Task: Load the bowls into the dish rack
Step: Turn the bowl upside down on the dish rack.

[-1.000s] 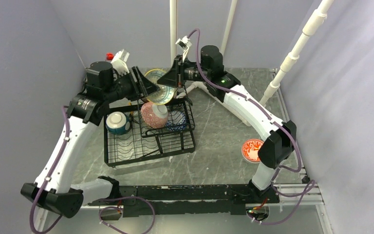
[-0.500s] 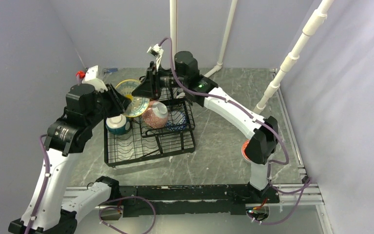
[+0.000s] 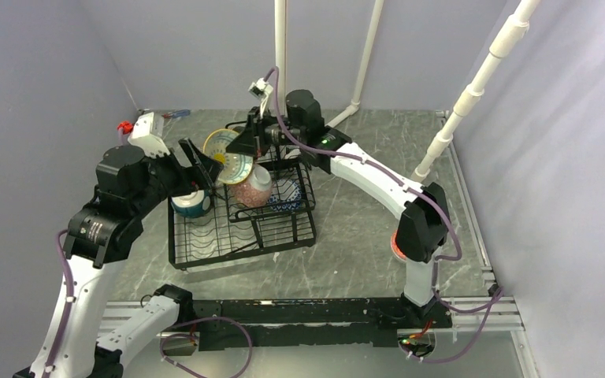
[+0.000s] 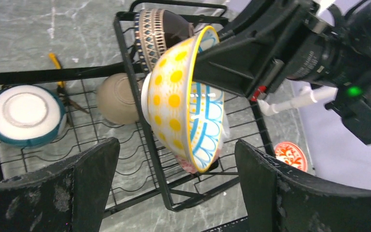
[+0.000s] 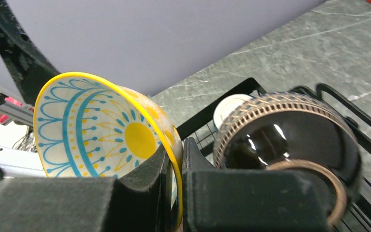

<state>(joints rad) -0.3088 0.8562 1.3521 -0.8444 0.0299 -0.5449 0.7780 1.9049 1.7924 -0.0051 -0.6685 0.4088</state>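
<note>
the yellow dotted bowl (image 4: pixel 183 101) is glossy glazed ceramic; the dish rack (image 3: pixel 240 236) smooth black coated wire; the table (image 3: pixel 354 228) matt grey veined stone.

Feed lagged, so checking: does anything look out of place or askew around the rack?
Nothing looks spilled or broken. The pink patterned bowl looks tipped on its side in the dish rack, and one red patterned bowl sits on the table outside it.

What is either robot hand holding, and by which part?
The right gripper pinches the yellow dotted bowl by its rim; the left gripper is open and holds nothing.
</note>
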